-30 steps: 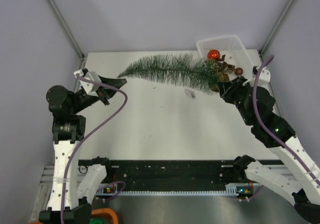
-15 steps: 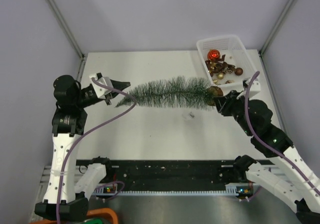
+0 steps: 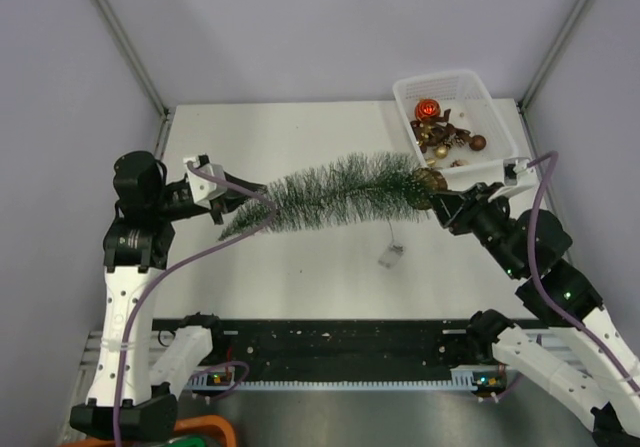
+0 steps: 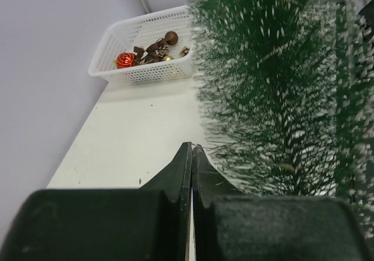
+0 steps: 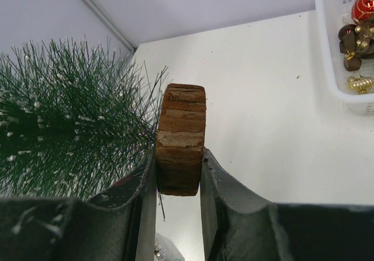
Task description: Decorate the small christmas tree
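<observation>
White tabletop (image 3: 300, 287) between pale lilac walls fills the overhead view. On the left we see the left gripper (image 3: 250, 189) with its fingers pressed together. The left wrist view shows nothing between them, and the bristles pass just beside them on the right.

The small christmas tree (image 3: 330, 192) lies sideways across the middle, bowed, with its tip drooping toward the left arm. It carries no ornaments. Below its right half sits a small pale piece (image 3: 390, 256) on what looks like a thin thread. We cannot tell what it is.

Further right, the right gripper (image 3: 442, 197) clamps the tree by its wooden disc base (image 5: 181, 138), held on edge between both fingers and clear of the table. Beyond it, at the far right corner, stands the white basket (image 3: 445, 77) with a red bauble (image 3: 428, 109) and brown and gold pieces.

We judge that the tree is still being positioned and decorating has not begun. The next move calls for keeping the base raised off the table, with the left fingers opening to grip the bendy top, before any bauble is fetched.

The tip does not touch the table. The left wrist view cuts off most of the tree, and the smaller ornaments are too small to tell apart.
</observation>
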`<state>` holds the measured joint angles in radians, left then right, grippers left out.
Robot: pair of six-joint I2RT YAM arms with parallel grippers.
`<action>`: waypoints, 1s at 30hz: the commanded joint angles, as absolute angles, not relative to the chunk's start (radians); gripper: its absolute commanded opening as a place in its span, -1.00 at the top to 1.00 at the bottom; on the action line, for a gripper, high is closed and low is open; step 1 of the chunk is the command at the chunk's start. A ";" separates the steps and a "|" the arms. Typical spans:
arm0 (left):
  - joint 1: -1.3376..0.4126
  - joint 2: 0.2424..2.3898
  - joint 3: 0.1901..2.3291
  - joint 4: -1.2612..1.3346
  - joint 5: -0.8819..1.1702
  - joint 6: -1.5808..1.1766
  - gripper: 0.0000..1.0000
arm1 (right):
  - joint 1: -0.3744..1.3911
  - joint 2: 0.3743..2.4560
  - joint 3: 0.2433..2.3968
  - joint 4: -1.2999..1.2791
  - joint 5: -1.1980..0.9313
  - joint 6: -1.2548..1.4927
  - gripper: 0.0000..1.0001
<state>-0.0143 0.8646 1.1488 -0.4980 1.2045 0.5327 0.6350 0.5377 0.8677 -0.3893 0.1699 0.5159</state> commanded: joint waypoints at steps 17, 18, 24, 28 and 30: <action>-0.008 0.718 1.148 -0.476 1.420 0.288 0.72 | 0.644 0.566 1.020 -0.370 0.396 0.712 1.00; -0.006 0.703 1.117 -0.398 1.414 0.197 0.68 | 0.644 0.580 1.020 -0.367 0.393 0.733 1.00; -0.006 0.586 0.885 0.215 1.258 -0.406 0.54 | 0.644 0.635 0.965 -0.284 0.319 0.848 1.00; -0.008 0.572 0.881 0.241 1.120 -0.475 0.55 | 0.644 0.643 0.959 -0.267 0.325 0.874 1.00; -0.006 0.568 0.874 0.287 1.062 -0.541 0.55 | 0.641 0.643 0.960 -0.267 0.336 0.884 1.00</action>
